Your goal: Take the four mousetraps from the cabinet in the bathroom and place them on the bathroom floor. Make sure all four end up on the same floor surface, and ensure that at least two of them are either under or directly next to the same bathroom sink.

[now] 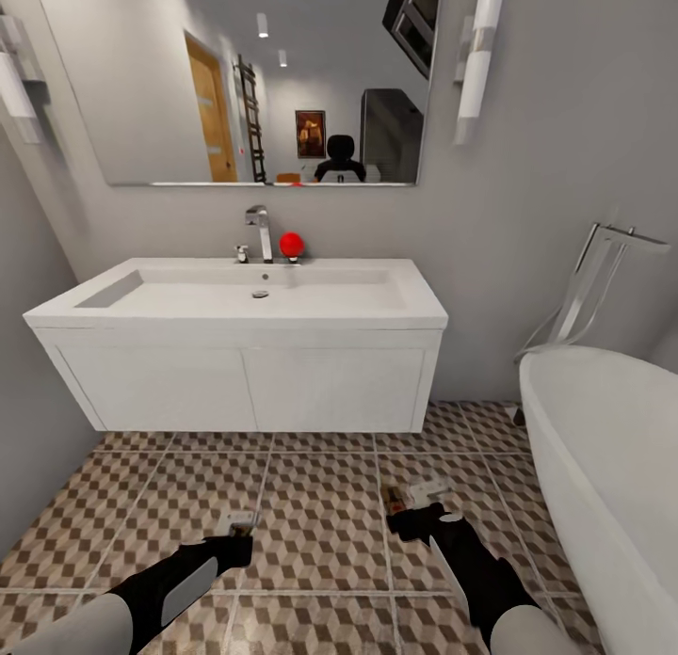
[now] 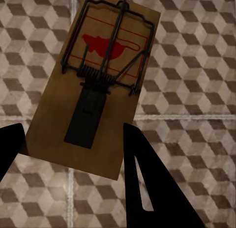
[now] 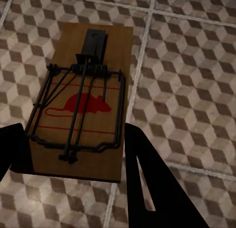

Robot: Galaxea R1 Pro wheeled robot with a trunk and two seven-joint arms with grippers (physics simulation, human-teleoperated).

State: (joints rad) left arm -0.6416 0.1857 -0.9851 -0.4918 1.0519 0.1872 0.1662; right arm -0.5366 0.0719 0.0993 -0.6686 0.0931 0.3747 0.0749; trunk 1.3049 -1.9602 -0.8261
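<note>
Both end effectors hold a mousetrap each: left end effector (image 1: 237,538) w/ left trap (image 2: 96,80), right end effector (image 1: 421,516) w/ right trap (image 3: 81,102), low over floor (image 1: 320,504), sink (image 1: 245,297) at 12 o'clock. Neither looks set down yet; other two unseen.

No words, numbers or brand names can be read anywhere. The only printed sign is a red mouse silhouette with thin red lines on each flat tan wooden mousetrap with black wire parts (image 2: 93,75) (image 3: 81,102), seen in both wrist views.
</note>
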